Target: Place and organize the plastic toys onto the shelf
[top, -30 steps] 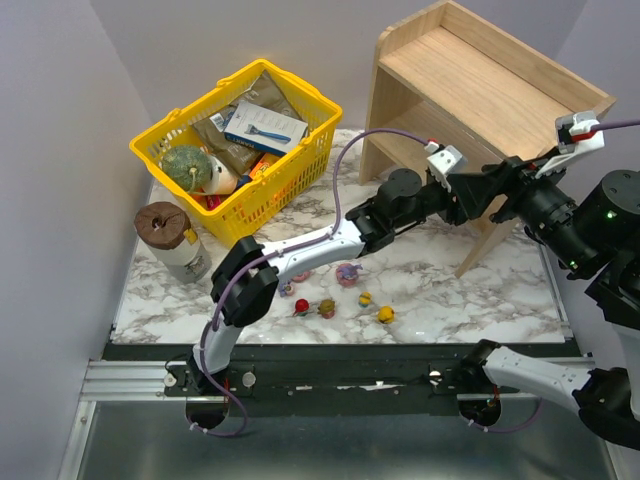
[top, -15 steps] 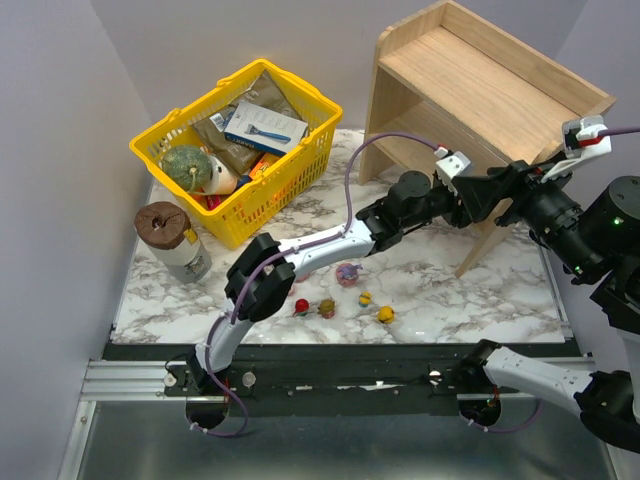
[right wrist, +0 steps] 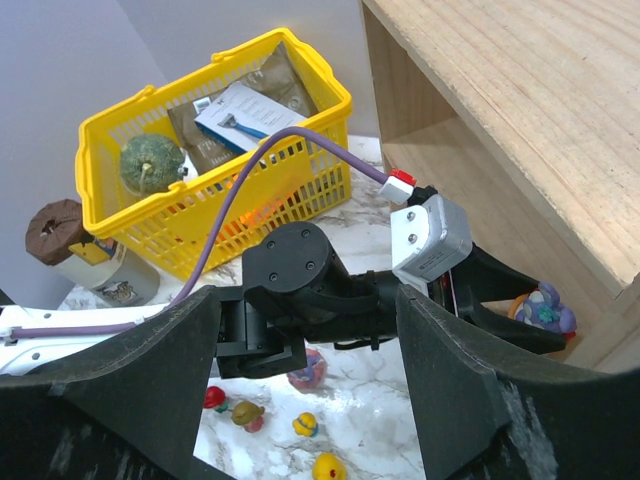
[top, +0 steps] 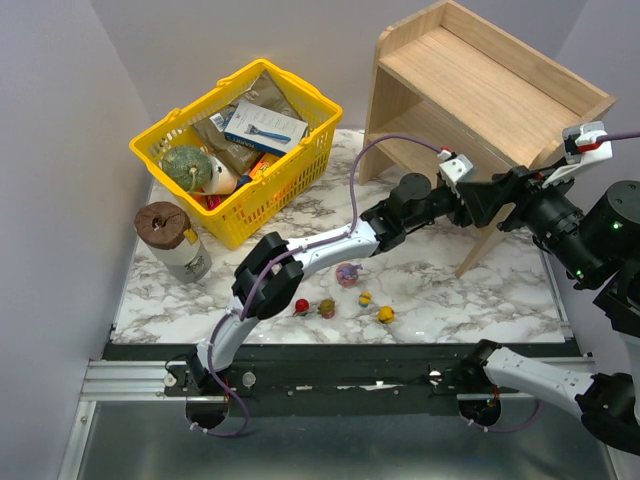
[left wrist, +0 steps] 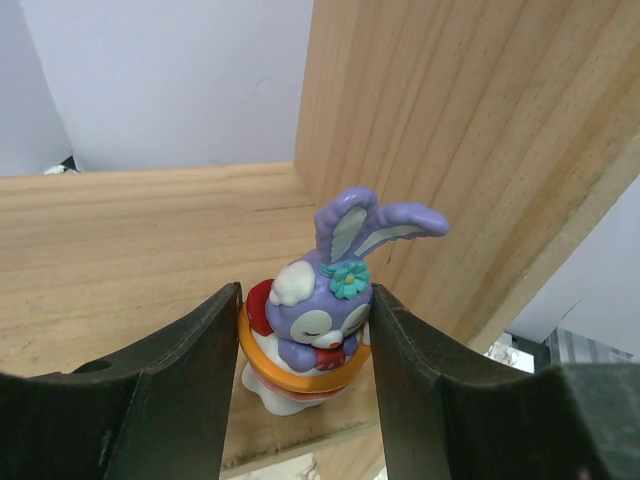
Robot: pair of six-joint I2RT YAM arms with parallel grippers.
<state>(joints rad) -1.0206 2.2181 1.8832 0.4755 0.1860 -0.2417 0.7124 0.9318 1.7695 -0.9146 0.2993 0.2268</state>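
Now: left gripper (left wrist: 305,335) clamped on purple long-eared toy (left wrist: 318,305). Toy upright over lower tier of shelf (left wrist: 120,230), close to right side panel, near front edge; cannot tell whether base touches wood. Right gripper (right wrist: 300,300) spread wide, empty, hovering just beside left arm. Risks, as judged: release this close to edge lets toy tip off onto tabletop (top: 440,280); finger drags toy out on retreat; arms bump. Other toys (top: 347,273) lie on tabletop.
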